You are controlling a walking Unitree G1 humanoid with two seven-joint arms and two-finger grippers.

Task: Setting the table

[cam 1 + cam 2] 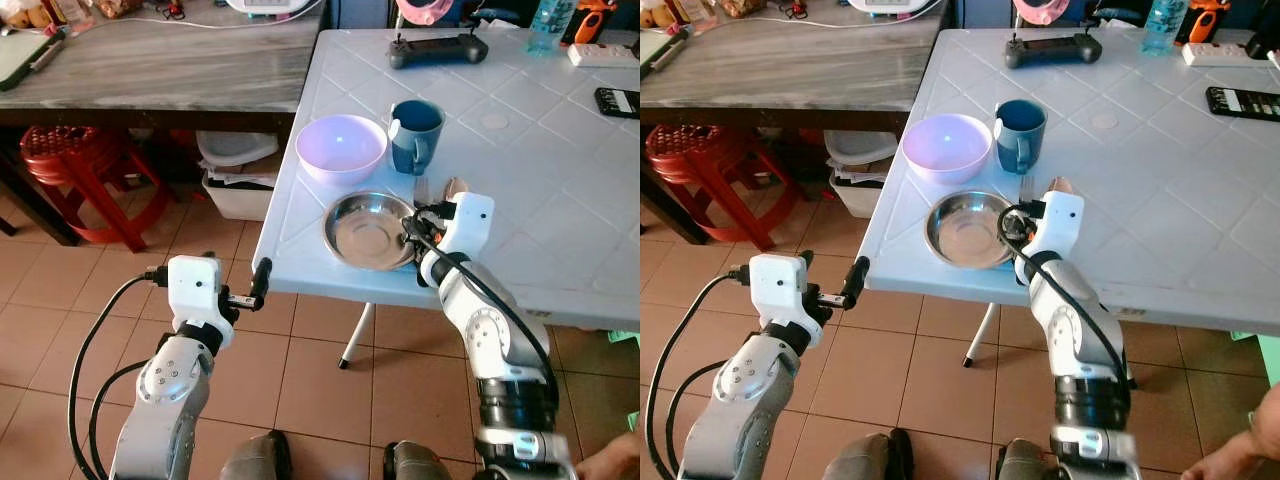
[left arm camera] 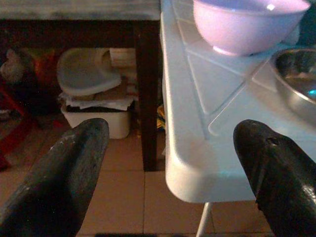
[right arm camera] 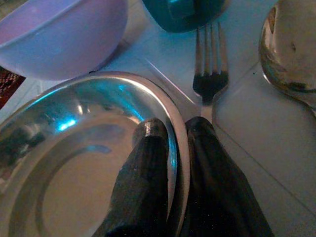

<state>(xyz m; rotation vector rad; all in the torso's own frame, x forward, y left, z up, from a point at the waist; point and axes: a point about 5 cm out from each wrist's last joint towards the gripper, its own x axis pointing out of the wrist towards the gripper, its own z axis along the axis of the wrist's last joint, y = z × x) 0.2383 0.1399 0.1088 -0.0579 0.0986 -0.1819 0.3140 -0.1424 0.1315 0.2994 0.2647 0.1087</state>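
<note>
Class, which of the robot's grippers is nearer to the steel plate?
Right. The right gripper is pinching the steel plate rim, one finger inside and one outside. The left gripper hangs open off the table's corner.

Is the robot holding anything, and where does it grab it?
Yes. The right gripper pinches the rim of the round shiny metal plate, one finger inside, one outside. The left gripper is open, holding nothing.
</note>
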